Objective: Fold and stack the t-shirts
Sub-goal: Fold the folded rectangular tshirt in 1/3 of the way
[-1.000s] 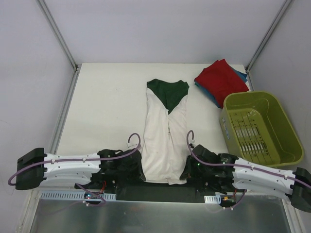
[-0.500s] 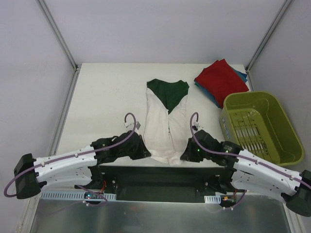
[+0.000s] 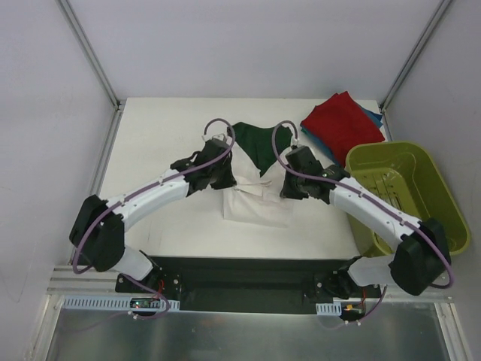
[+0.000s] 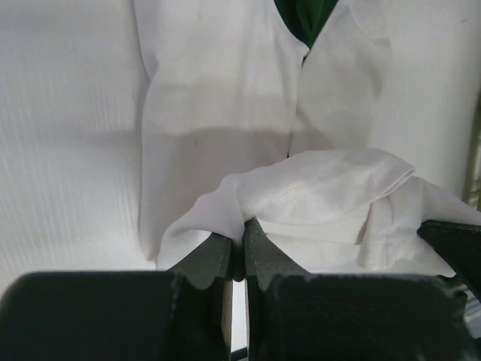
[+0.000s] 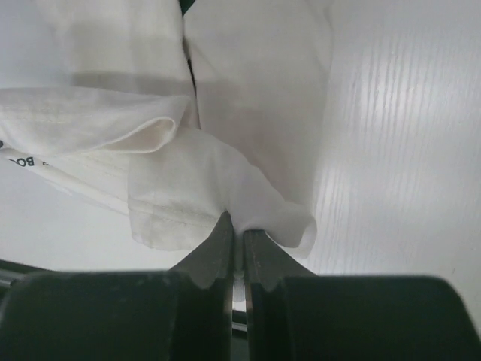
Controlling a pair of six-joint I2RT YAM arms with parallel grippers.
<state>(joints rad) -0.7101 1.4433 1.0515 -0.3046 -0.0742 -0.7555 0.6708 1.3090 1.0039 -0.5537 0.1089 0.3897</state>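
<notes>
My left pincer point(image 4: 243, 226) and right pincer point(image 5: 239, 223) pinch hem corners of the cream-white, green-sleeved cloth t-shirt point(image 3: 255, 209) | light, limp, sags | grip corners.

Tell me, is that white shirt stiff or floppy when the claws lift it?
Probably floppy: the white shirt sags and bunches where the left gripper and right gripper pinch it. Likely light, since small pinches carry it. Pushed, it would probably wrinkle.
</notes>
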